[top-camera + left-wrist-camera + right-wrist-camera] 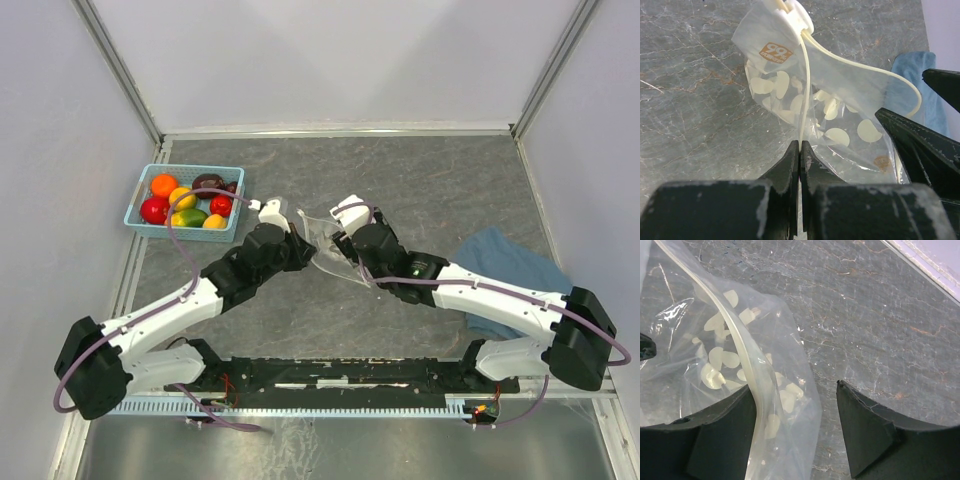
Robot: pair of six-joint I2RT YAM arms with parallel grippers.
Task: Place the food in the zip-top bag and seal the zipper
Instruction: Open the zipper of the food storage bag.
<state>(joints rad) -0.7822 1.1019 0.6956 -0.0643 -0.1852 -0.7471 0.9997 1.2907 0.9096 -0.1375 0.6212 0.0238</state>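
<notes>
Plastic food (187,200) sits in a basket (137,222), far left of the zip-top bag (850,100). At the bag's left, the left gripper (799,150) pinches the zipper (806,85) tight. At its right, the right gripper (794,390) gapes wide, one finger touching the bag.

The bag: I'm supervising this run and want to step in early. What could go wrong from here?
1. The left gripper pinches only the thin zipper, so the floppy bag may slip out.
2. The right gripper is open, the bag merely draped against it; the mouth could sag shut.
3. All the food sits in the basket, so one arm must probably let go to fetch it.
</notes>
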